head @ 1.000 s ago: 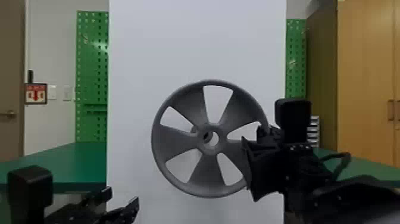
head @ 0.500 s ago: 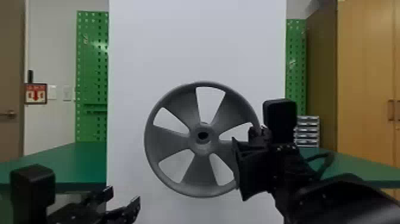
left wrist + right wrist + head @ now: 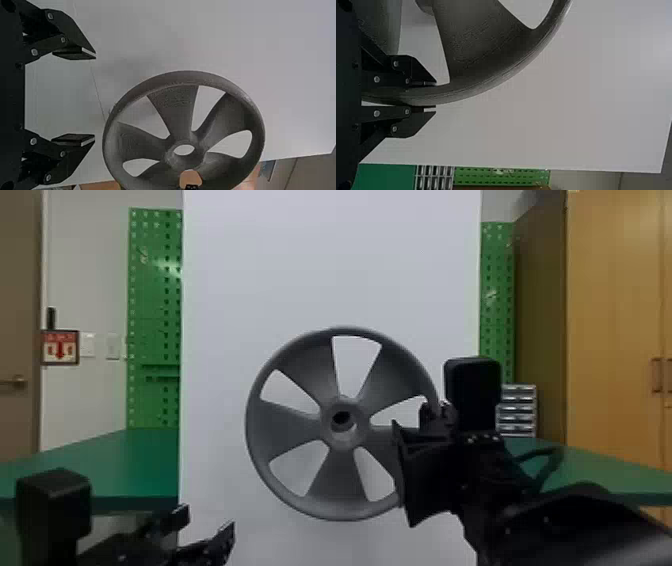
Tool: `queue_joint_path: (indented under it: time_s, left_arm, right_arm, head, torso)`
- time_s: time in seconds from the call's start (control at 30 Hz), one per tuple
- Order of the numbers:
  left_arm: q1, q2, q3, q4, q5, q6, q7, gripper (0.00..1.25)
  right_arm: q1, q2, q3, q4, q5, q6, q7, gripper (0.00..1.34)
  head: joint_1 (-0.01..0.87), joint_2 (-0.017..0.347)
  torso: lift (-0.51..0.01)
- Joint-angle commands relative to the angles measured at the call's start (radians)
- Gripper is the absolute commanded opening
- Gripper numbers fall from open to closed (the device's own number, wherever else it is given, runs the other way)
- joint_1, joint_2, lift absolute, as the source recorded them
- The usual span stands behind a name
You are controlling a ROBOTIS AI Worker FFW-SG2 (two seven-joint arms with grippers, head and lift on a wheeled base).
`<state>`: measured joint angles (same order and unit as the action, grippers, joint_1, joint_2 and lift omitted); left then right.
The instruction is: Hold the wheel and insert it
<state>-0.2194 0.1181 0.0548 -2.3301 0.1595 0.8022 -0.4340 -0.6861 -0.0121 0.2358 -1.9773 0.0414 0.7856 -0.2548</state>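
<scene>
Clearly, the wheel (image 3: 345, 485) is in the right gripper (image 3: 436, 417), held upright in the head view with its face and hub (image 3: 362, 422) toward the camera. In the right wrist view, the rim (image 3: 455, 93) runs between the two flat fingers (image 3: 421, 77), which are closed down to the rim's thickness, one on either side. It continues past the fingertips in a broad curve, as do the spokes inside it. The pads are dark, so their contact looks snug, though I can't swear to every edge. The left gripper (image 3: 207, 524) has its fingers spread, with nothing between them; in the head view it sits low, apart from the wheel, on its left side. Behind the wheel stands a white panel (image 3: 225, 265), with green tabletop (image 3: 130, 470) at either side.
</scene>
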Motion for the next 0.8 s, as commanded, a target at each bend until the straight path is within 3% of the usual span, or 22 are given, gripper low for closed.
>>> queue_joint_path:
  time_s: [0.0, 0.77]
  left_arm:
    - [0.0, 0.0, -0.001, 0.0, -0.001, 0.0, 0.0, 0.74]
    - [-0.005, 0.0, -0.006, 0.0, -0.008, 0.0, 0.0, 0.74]
  right_arm:
    - [-0.003, 0.001, 0.002, 0.0, 0.002, 0.0, -0.004, 0.07]
    - [-0.052, 0.011, 0.036, 0.026, -0.008, 0.017, -0.044, 0.07]
  head:
    - [0.0, 0.0]
    - [0.0, 0.0]
  torso:
    - [-0.499]
    - [-0.499]
